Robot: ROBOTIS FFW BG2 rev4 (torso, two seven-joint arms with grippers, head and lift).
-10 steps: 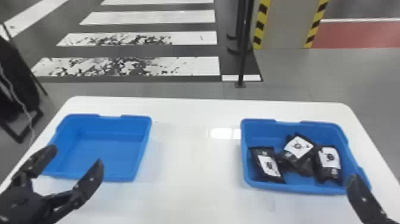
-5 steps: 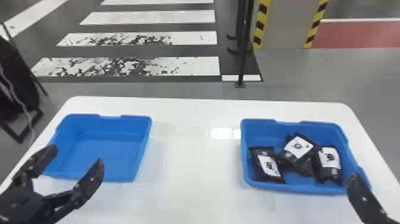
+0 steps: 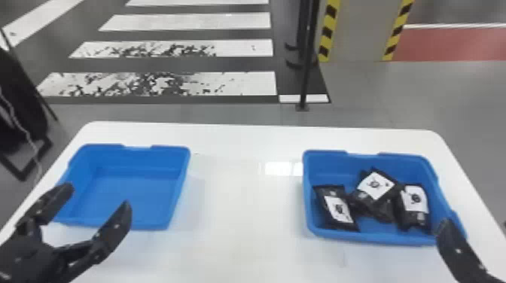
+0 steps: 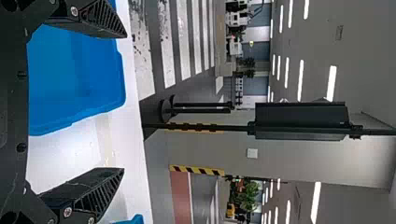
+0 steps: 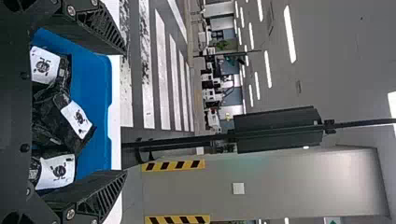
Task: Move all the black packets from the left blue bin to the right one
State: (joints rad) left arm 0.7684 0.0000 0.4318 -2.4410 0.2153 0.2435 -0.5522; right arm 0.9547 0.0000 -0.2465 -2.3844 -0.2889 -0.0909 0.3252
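Head view: the right blue bin (image 3: 376,237) stands on the white table (image 3: 241,241), and inside it lie black packets with three white labels showing. One packet (image 3: 335,209) is by the bin's left wall, another (image 3: 376,186) sits in its middle and farther back, and a third (image 3: 415,206) is toward its right wall. The right gripper (image 3: 458,246) is at the bin's near right corner, with one finger in sight; the packets lie to the left of that finger and farther out. Well to the left of the right blue bin are the left blue bin (image 3: 150,188), bare inside, and the left gripper (image 3: 98,193), its fingers spread and nothing between them.

Left wrist view: the left gripper's two fingers stand wide apart, well away from the right blue bin, whose corner peeks in beside one finger.

Right wrist view: the right gripper's fingers are spread and empty at the right blue bin, with the packets lying in the bin, seen between them and untouched
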